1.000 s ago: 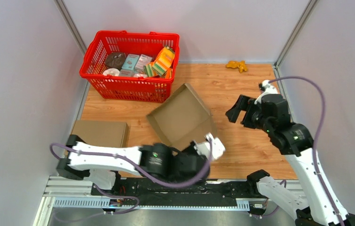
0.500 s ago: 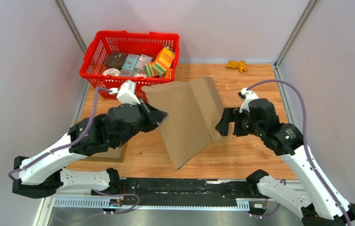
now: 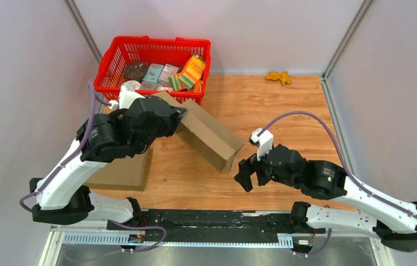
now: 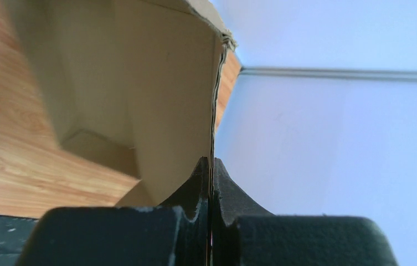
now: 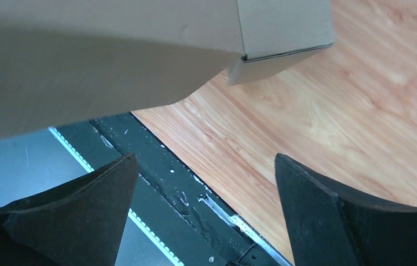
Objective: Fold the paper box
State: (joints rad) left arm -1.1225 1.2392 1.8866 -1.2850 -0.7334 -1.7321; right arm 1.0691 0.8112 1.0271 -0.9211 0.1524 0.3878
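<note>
Over the middle of the wooden table (image 3: 283,105), the brown half-folded cardboard box (image 3: 209,133) is held tilted by the left gripper (image 3: 179,113), clamped on one thin panel edge. The right gripper (image 3: 245,176) gapes wide, empty, just nearer. With only that edge pinch, the box may swing or slip.

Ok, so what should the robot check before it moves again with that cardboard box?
1. Left hand pinching the cardboard box: ok, it is shut on a thin wall edge.
2. Right hand ready to grab: ok, its fingers are wide apart.
3. Right hand touching the box: not ok, it sits by the box's near corner with a gap between them.
4. Box folded closed: not ok, the left wrist view looks into its open inside.
5. Box away from the red basket: cannot tell, they overlap when seen from above.
</note>
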